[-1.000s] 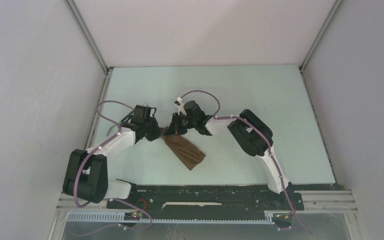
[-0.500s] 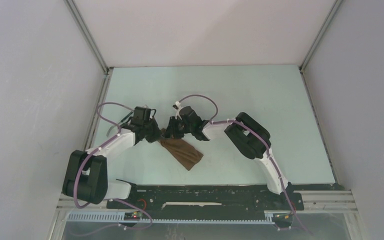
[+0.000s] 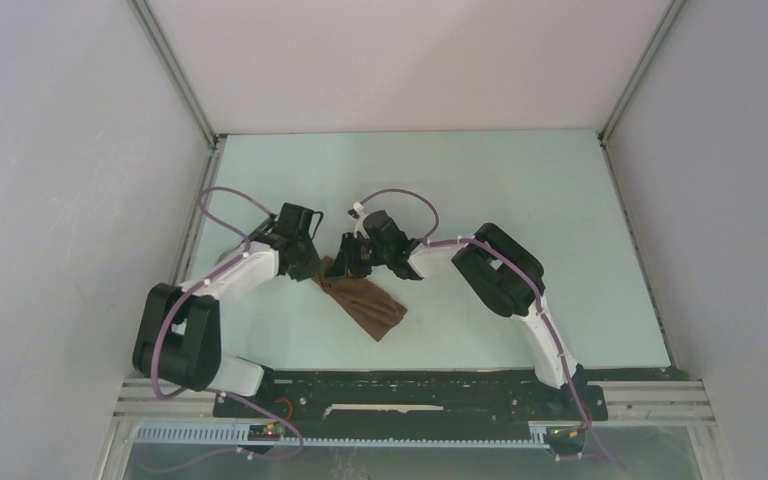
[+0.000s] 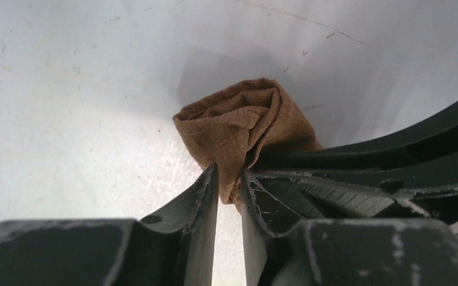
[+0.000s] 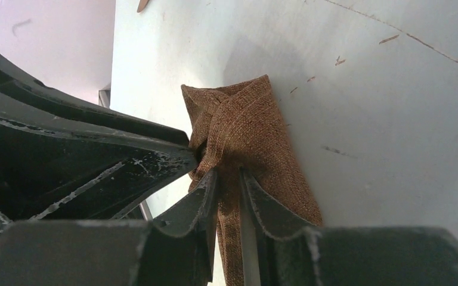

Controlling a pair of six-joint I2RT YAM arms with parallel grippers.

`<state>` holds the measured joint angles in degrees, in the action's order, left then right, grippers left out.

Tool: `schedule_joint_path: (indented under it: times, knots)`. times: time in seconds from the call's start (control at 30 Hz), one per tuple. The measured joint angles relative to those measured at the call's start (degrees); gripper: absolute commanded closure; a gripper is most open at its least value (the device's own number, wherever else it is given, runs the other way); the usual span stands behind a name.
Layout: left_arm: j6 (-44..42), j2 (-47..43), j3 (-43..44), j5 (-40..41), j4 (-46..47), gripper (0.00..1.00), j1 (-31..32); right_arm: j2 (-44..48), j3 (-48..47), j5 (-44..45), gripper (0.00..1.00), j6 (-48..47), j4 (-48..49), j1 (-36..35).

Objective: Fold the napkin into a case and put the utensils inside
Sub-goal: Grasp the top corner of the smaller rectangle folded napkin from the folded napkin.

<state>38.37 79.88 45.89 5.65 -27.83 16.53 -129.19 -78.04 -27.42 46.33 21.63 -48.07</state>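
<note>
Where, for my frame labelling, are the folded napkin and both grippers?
folded napkin (image 3: 366, 306), top view, cloth's middle.
left gripper (image 4: 229, 173), left wrist view, between its fingertips.
right gripper (image 5: 227, 173), right wrist view, between its fingertips.

blocked: case (image 3: 365, 305) far end, left gripper (image 3: 312, 270) and right gripper (image 3: 347, 262) (nearly touching) | free: far table (image 3: 520, 180)

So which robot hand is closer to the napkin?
Right, barely. The right gripper straddles a fold at the far end of the napkin; the left gripper just meets that end's edge.
</note>
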Motion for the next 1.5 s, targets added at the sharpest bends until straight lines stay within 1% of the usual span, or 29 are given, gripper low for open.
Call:
schedule_joint_path:
  times: [0.17,0.3,0.5,0.53,0.63,0.67,0.7,0.83,0.93,1.1,1.17,1.27,1.43,1.5]
  knots:
    - [-0.4,4.3,4.3,3.4,-2.1,0.77,2.3,0.0,0.0,-0.3,0.74,0.0,0.1,0.0]
    - [-0.5,5.6,5.2,5.0,-2.8,0.82,3.4,0.0,0.0,-0.6,0.74,0.0,0.1,0.0]
    - [-0.5,6.0,5.2,6.6,-3.8,0.8,3.8,0.0,0.0,-1.2,0.74,0.0,0.2,0.0]
    - [-0.7,6.0,5.2,6.7,-4.0,0.81,3.9,0.0,0.0,-1.2,0.74,0.0,0.3,0.0]
    - [-1.0,6.1,5.2,6.9,-4.2,0.96,3.9,0.0,0.0,-1.5,0.74,0.0,0.5,0.0]
    - [-1.0,6.1,5.2,6.9,-4.3,0.99,3.9,0.0,0.0,-1.5,0.74,-0.1,0.5,0.0]
    - [-1.1,6.1,5.2,7.0,-4.3,1.0,3.9,0.0,0.0,-1.6,0.74,-0.1,0.5,0.0]
    - [-1.4,5.6,5.2,6.6,-4.2,1.0,4.0,0.0,0.0,-1.6,0.73,-0.3,0.5,-0.1]
    - [-1.5,3.8,4.9,5.4,-4.2,1.0,3.7,0.0,0.0,-1.6,0.75,-0.6,0.5,-0.2]
    - [-1.8,1.0,1.6,-0.8,-1.3,1.0,1.2,-0.4,-0.9,-2.1,0.8,-1.5,0.4,-0.5]
    - [-1.5,1.0,0.2,-3.9,-0.2,1.0,0.0,-1.2,-2.6,-1.9,0.79,-2.9,-0.1,-1.0]
    - [-1.2,1.0,-0.5,-5.7,0.5,1.0,-0.7,-2.4,-3.7,-1.1,0.8,-4.6,-0.7,-1.6]
    - [-0.8,0.9,-0.8,-5.8,1.1,1.0,-1.3,-3.2,-7.1,3.2,0.82,-5.8,-4.9,-2.8]
    - [-0.7,0.5,-0.8,-5.8,1.3,1.0,-1.5,-3.1,-6.9,5.4,0.81,-5.1,-4.7,-3.4]
